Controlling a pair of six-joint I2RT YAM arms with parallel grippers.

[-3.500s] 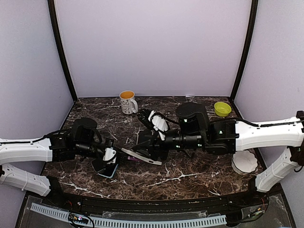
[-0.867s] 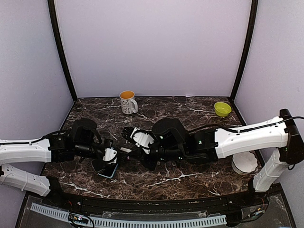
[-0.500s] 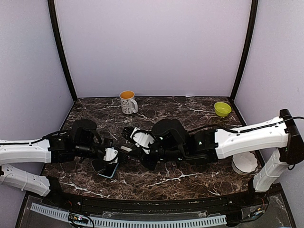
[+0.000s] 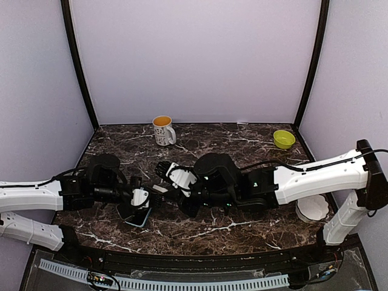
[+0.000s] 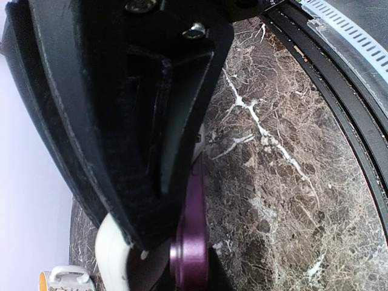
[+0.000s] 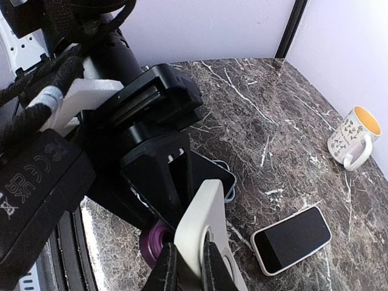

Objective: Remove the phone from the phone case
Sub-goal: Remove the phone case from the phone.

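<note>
Phone case [image 6: 203, 224] leftward, between right fingers [image 6: 166, 271]

**Dark Marble, Cream Case**

The table [image 4: 242, 227] is dark brown marble veined white. The case [image 6: 203, 224] is cream, the disc [image 6: 156, 237] purple. The phone [image 6: 292, 239] is black, rimmed white. The mug [image 4: 162, 130] is white, speckled, orange inside. The bowl [image 4: 283, 139] is lime.

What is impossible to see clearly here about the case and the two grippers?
- Top view: the right arm covers where the grippers meet.
- Left wrist view: the left gripper's finger covers much of the frame's left half; the purple piece is cut by the bottom edge.
- Right wrist view: the white case hides most of the purple piece; its lower end leaves the frame at the right gripper.
</note>
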